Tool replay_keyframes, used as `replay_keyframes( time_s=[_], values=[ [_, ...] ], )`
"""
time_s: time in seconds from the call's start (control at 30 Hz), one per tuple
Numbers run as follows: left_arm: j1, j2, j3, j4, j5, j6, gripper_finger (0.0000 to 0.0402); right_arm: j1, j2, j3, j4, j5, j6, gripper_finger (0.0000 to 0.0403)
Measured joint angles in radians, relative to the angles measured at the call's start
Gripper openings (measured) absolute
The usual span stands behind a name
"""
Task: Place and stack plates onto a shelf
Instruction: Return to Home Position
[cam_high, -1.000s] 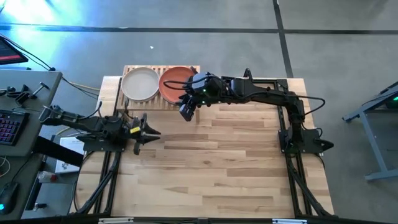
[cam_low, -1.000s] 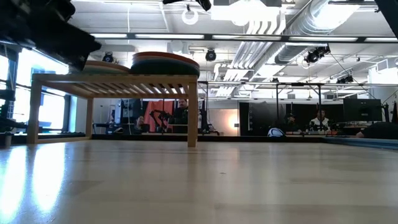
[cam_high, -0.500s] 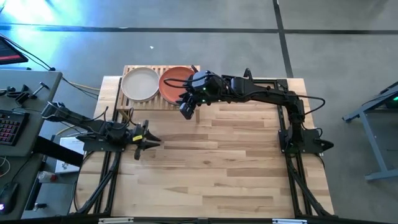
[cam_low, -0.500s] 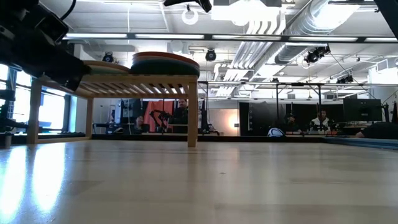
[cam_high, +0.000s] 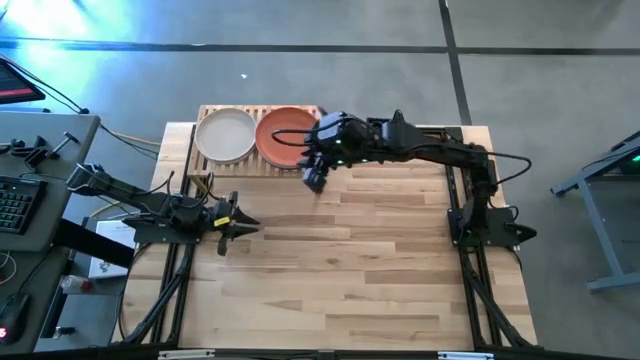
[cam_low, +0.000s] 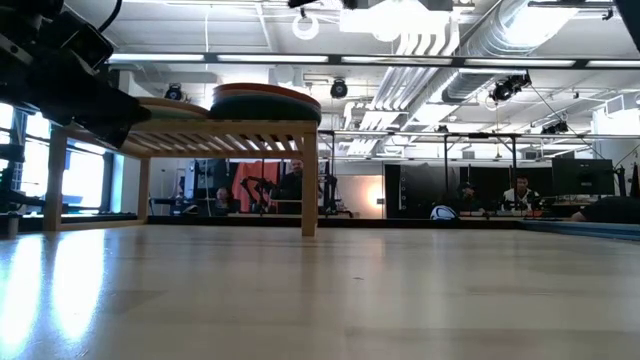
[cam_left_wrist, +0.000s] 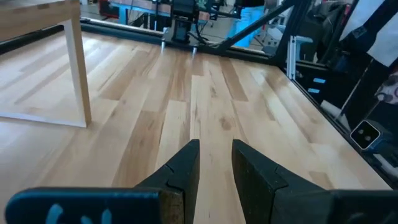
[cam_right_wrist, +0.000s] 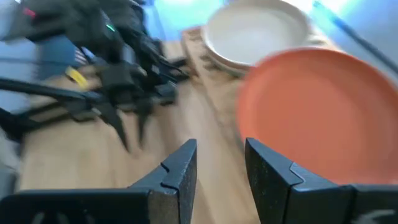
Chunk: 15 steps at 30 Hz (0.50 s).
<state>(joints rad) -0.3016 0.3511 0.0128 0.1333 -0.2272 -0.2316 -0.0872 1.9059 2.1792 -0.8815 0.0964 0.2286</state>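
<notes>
The shelf (cam_high: 250, 168) stands at the far edge of the worktop (cam_high: 350, 260), left of its middle. Two stacks of plates sit side by side on it, the left stack (cam_high: 225, 134) just beside the right stack (cam_high: 283, 136). The right pincer (cam_high: 313, 180) hangs by the shelf's near right corner. The left pincer (cam_high: 250, 224) is over the worktop's left part, in front of the shelf and apart from it.

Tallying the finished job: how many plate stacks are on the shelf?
2. In the high view, a beige-topped stack sits on the left half of the shelf, a terracotta-topped stack beside it on the right. Plates beneath the tops are mostly hidden.
</notes>
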Motion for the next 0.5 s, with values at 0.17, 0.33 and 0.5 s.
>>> replay_keyframes(
  time_s=[0.17,0.33,0.5],
  values=[
    [0.000,0.000,0.000,-0.005,0.000,0.000,0.0083,-0.002,-0.089,0.000,-0.164,0.094,-0.074,0.0114],
    [0.000,0.000,0.000,-0.005,0.000,0.000,0.0083,-0.012,-0.174,-0.001,-0.314,0.135,-0.119,0.0114],
    [0.000,0.000,0.000,-0.005,0.000,-0.001,0.0083,-0.035,-0.237,-0.001,-0.452,0.148,-0.145,0.0114]
  ],
)
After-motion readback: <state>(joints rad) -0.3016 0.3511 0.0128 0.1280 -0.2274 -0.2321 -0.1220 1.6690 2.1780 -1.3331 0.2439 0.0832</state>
